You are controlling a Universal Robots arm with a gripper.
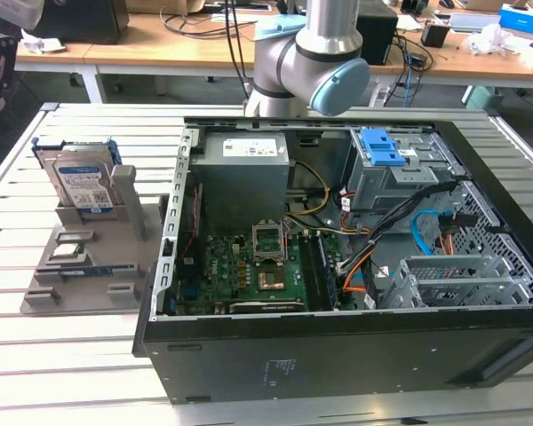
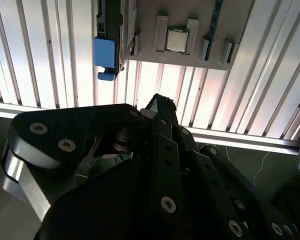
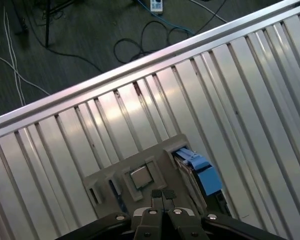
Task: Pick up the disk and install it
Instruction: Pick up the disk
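The disk (image 1: 82,182) stands on edge in a grey holder (image 1: 124,217) on the slatted table, at the exterior view's left. It is silver with a white-and-blue label and a blue carrier rail. In both wrist views I look down on it from well above: its blue rail (image 3: 206,175) (image 2: 105,54) sticks out beside the holder. My gripper (image 3: 162,194) (image 2: 160,106) hangs high over the holder, shut, with nothing between its fingertips. The arm's joints (image 1: 306,62) show at the exterior view's top middle.
A processor chip (image 3: 140,176) lies in the grey holder's flat part. An open computer case (image 1: 338,364) fills the exterior view's right, with a motherboard (image 1: 249,266), cables and a drive cage with a blue latch (image 1: 382,146). The table's edge rail (image 3: 115,75) runs near dark floor with cables.
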